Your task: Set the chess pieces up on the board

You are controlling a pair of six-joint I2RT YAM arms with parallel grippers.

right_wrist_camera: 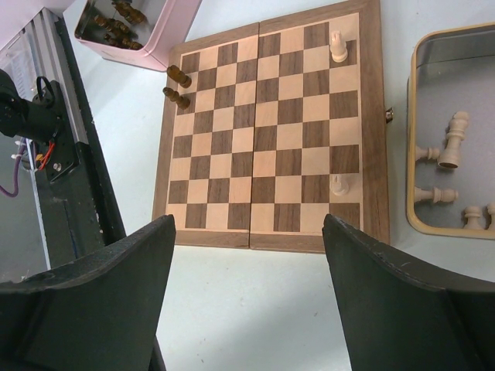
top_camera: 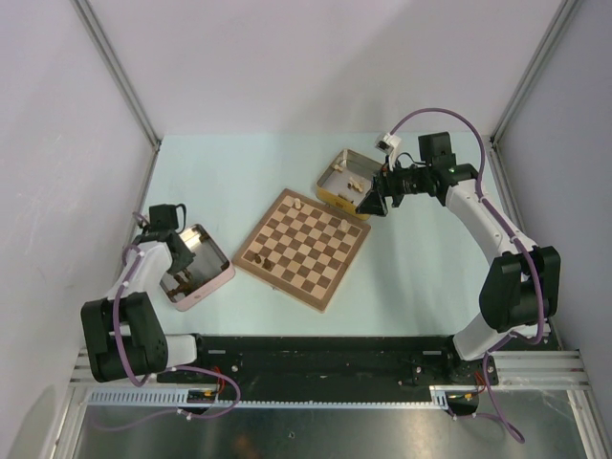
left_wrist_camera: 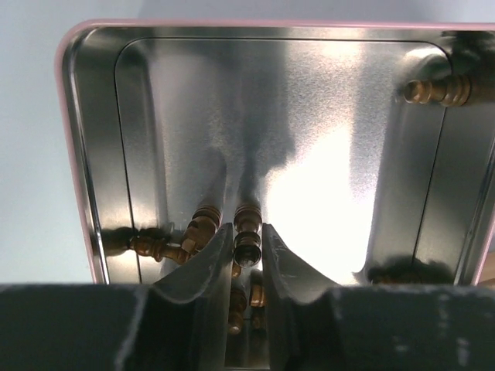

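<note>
The board (top_camera: 304, 247) lies at the table's middle, turned at an angle. Two dark chess pieces (right_wrist_camera: 178, 76) stand at its left edge, and two pale ones (right_wrist_camera: 338, 46) at its right side. My left gripper (left_wrist_camera: 247, 232) is down inside the pink tin (left_wrist_camera: 69, 154), its fingers shut on a dark piece (left_wrist_camera: 247, 246) standing between the tips. More dark pieces (left_wrist_camera: 162, 247) lie on the tin's floor beside it. My right gripper (right_wrist_camera: 249, 220) hangs open and empty over bare table just off the board's edge, next to the yellow tin (right_wrist_camera: 414, 139).
The yellow tin (top_camera: 337, 172) behind the board holds several pale pieces (right_wrist_camera: 452, 139). The pink tin (top_camera: 215, 282) sits left of the board (right_wrist_camera: 267, 124), near the left arm's base. A black rail runs along the table's near edge (top_camera: 316, 359).
</note>
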